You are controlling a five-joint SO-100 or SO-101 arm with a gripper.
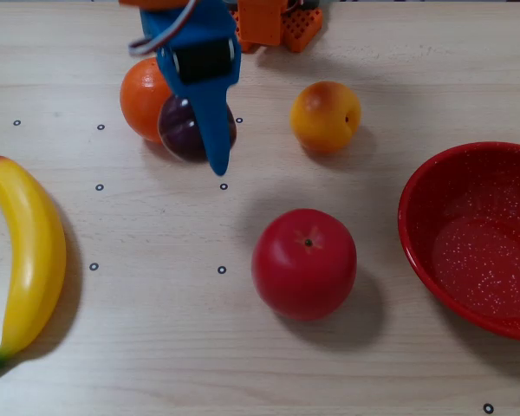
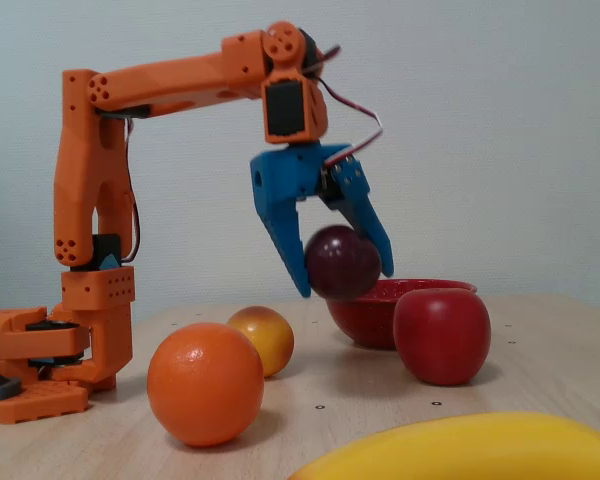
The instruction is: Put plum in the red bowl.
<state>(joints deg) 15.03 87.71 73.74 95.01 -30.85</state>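
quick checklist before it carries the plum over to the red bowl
1. Grip: plum held between the blue fingers of the gripper: ok.
2. Lift: plum clear of the table in the fixed view: ok.
3. Red bowl empty: ok.
4. Path: apple sits between plum and bowl; the plum hangs about level with its top, clearance: cannot tell.
5. Peach and orange clear of the bowl: ok.
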